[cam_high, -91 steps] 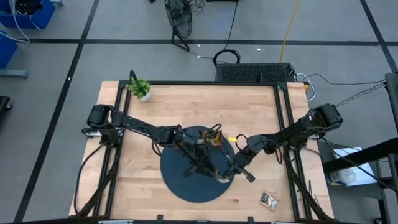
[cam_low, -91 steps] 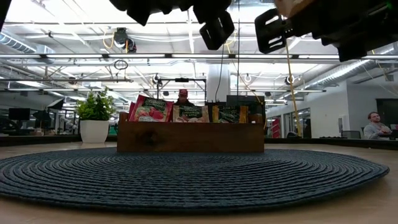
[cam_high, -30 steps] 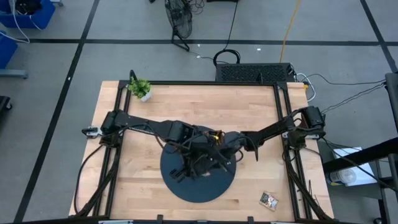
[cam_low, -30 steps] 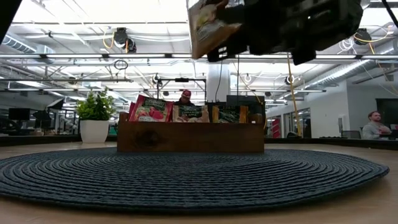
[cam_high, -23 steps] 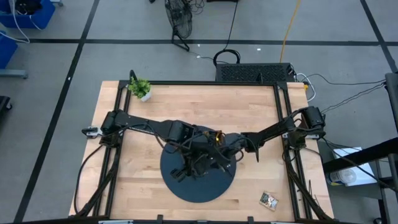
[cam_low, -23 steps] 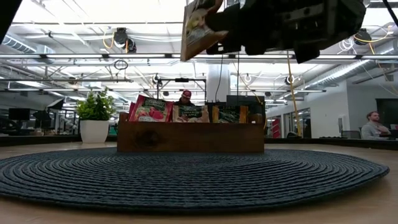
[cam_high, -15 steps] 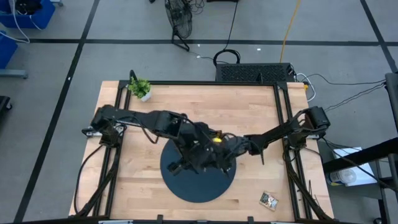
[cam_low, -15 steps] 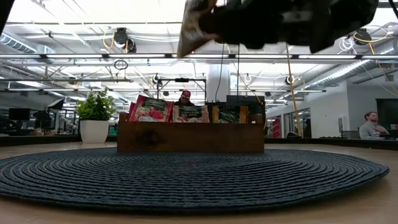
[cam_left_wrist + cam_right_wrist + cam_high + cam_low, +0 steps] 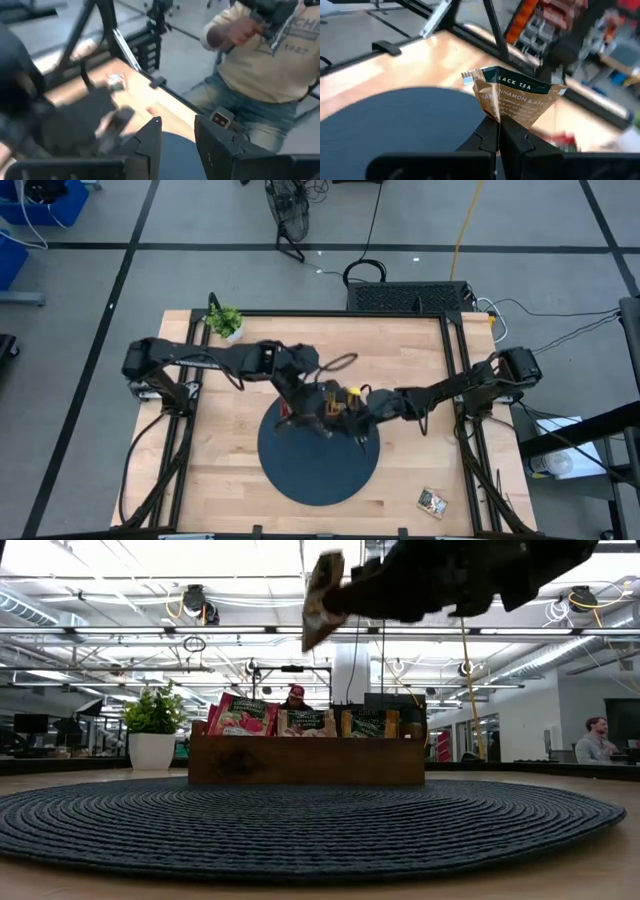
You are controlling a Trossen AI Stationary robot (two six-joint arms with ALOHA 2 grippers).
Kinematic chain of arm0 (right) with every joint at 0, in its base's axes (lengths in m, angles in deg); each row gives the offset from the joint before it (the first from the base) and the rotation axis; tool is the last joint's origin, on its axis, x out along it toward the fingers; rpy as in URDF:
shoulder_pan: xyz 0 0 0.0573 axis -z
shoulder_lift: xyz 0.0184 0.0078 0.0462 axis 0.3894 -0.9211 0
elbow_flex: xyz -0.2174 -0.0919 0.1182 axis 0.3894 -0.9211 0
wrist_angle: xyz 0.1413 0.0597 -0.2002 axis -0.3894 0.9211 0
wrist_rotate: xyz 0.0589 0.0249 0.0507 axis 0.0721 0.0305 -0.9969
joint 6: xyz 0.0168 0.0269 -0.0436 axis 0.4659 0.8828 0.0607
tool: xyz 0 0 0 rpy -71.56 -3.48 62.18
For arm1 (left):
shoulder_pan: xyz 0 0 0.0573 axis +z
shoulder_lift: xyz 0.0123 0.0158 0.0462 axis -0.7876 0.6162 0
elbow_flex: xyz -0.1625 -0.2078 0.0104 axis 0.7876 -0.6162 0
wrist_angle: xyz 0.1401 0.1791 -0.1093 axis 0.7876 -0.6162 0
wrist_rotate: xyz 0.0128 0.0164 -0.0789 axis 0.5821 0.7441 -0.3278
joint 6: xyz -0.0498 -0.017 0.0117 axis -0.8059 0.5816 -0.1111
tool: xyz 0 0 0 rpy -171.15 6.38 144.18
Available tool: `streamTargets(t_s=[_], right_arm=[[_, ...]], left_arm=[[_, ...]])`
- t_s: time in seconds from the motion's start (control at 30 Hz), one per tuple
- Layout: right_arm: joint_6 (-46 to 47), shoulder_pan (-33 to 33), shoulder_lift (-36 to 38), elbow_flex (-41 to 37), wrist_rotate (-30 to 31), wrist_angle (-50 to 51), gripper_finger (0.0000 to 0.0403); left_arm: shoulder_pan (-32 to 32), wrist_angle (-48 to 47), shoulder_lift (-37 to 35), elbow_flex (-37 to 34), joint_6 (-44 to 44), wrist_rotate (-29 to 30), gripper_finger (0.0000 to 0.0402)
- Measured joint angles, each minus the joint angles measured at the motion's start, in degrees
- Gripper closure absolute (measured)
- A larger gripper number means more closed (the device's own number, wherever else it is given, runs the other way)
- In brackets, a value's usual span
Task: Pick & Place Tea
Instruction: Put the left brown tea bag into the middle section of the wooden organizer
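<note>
- right gripper of mine is clenched on a beige-and-green tea sachet, pinching its lower corner so it stands clear of the fingers.
- it hangs over the middle of the round dark mat, in front of the wooden tray, probably so i can lower it into a compartment.
- left gripper stands part open, holding nothing, beside the tray.

The right gripper is reaching toward the table's middle, fingers pinched; the left gripper is hovering alongside, fingers parted.
</note>
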State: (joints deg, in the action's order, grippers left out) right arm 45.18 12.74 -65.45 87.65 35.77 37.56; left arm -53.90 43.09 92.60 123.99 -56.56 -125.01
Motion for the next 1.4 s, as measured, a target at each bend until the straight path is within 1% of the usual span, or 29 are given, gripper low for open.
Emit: streamTargets(t_s=[0.1, 0.17, 0.23, 0.33, 0.4, 0.5, 0.57, 0.77, 0.93, 1.03, 1.1, 1.17, 1.4], right_arm=[[3.84, 3.19, 0.02, 0.00, 0.47, 2.14, 0.0400], [7.13, 5.20, -0.05, -0.05, 0.66, 2.40, 0.0400], [9.95, 6.70, 0.03, -0.05, 0.41, 2.26, 0.0400], [12.22, 8.68, 0.04, -0.03, 0.32, 2.32, 0.0399], [12.13, 9.24, 0.02, -0.03, 0.47, 2.13, 0.0399], [11.95, 8.70, 0.02, -0.03, -0.29, 0.38, 0.0399], [11.26, 8.43, 0.02, -0.03, -2.53, -1.28, 0.0399], [10.49, 9.43, 0.02, 0.09, -4.32, -5.72, 0.0399], [11.48, 9.81, 0.02, 1.41, -7.27, -4.31, 0.0399], [11.62, 9.03, 0.02, 1.61, -8.05, -2.85, 0.0399], [12.28, 8.28, 0.12, 1.61, -8.92, -2.13, 0.0399], [13.51, 7.57, 0.31, 1.61, -8.93, -1.86, 0.0399], [13.71, 5.32, 4.08, 1.70, -12.95, -0.45, 0.0399]], left_arm=[[1.07, 0.51, -1.10, 0.33, 0.76, -2.71, 0.0282], [1.36, 2.16, -1.43, 0.76, 0.68, -2.92, 0.0282], [1.70, 1.16, -1.42, 0.64, 0.59, -3.03, 0.0282], [2.44, 0.15, -1.13, 0.56, 0.25, -2.04, 0.0282], [2.63, -0.85, -1.30, 0.58, 0.90, 0.37, 0.0282], [3.02, -2.82, -1.26, 0.57, 1.35, 3.05, 0.0282], [3.46, -3.66, -1.22, 0.56, 0.58, 3.56, 0.0282], [1.83, -3.79, -0.63, -0.63, -1.59, 3.73, 0.0282], [0.68, -3.90, -0.69, -2.52, -2.01, 6.88, 0.0282], [0.68, -7.46, -1.00, -2.46, -2.79, 7.67, 0.0282], [0.68, -11.37, -1.11, -2.41, -3.23, 10.03, 0.0282], [0.78, -13.22, -0.89, -2.46, -3.55, 11.88, 0.0282], [0.08, -15.53, -1.40, -2.52, 0.97, 10.97, 0.0282]])
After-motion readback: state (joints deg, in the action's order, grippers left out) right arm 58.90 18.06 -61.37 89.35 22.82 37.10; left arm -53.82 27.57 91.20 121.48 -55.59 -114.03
